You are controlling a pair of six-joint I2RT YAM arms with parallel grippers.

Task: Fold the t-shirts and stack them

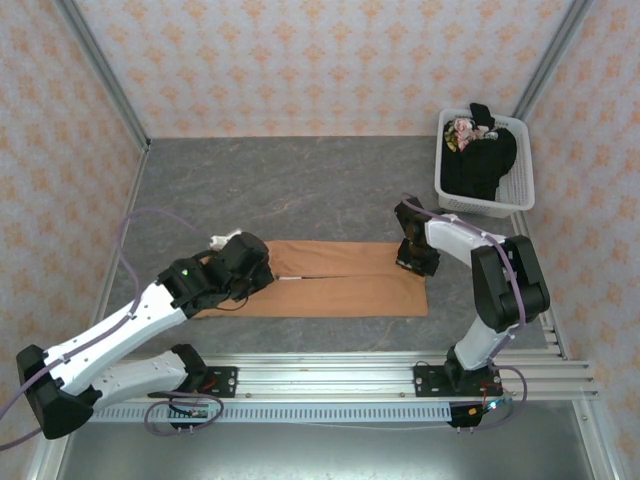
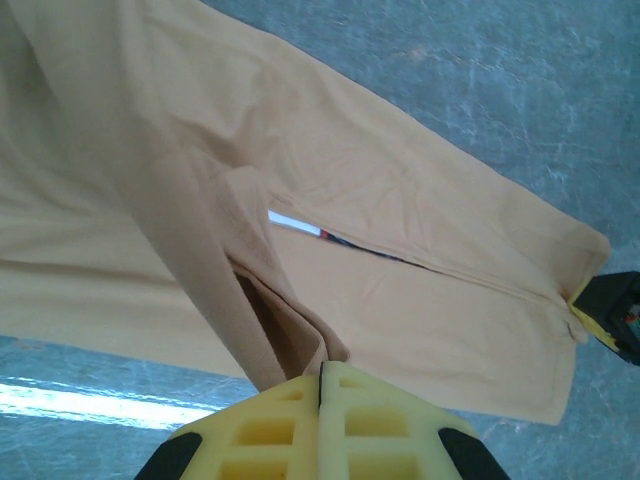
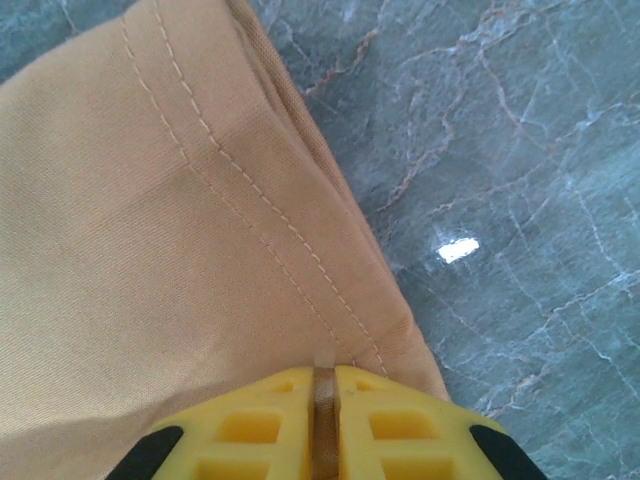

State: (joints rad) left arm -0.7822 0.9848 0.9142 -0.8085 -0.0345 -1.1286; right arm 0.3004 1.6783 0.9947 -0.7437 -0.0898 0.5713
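Note:
The orange-tan t-shirt (image 1: 330, 280) lies on the table as a long strip, its two sides folded in to a seam down the middle. My left gripper (image 1: 250, 270) is shut on a pinch of the shirt's left end; the fabric (image 2: 290, 320) rises in a fold into the yellow fingers (image 2: 300, 420). My right gripper (image 1: 415, 262) is slightly open on the shirt's right end, with the stitched hem (image 3: 300, 260) caught between its fingers (image 3: 260, 420). A sliver of white and dark print (image 2: 300, 225) shows in the seam. The black t-shirt (image 1: 482, 160) sits crumpled in the basket.
The white slatted basket (image 1: 520, 195) stands at the back right, near the wall. Grey marbled tabletop (image 1: 300, 190) stretches behind the shirt. A metal rail (image 1: 350, 380) carrying the arm bases runs along the near edge. Patterned walls close in on three sides.

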